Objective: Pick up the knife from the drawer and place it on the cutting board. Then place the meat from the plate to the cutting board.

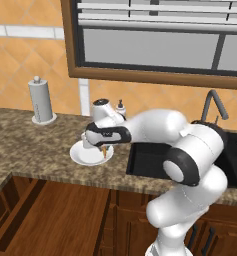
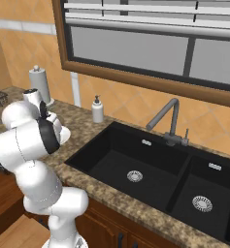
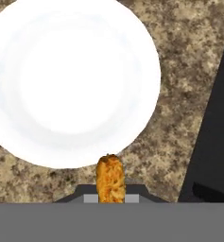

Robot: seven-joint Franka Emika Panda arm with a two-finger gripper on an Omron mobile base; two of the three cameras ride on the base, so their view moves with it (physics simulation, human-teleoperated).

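Above the white plate (image 1: 87, 156) on the speckled counter (image 1: 40, 145), just left of the black sink (image 2: 150, 174), the gripper (image 1: 105, 150) hangs with its fingers clamped on the orange-brown meat (image 3: 110, 178), lifted clear of the plate's near rim.

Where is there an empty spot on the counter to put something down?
Bare counter lies between the paper towel holder and the plate, and along the front edge below the plate. It is crowded where the gripper, shut on the meat, hangs over the plate's rim, with the soap bottle and the sink beside.
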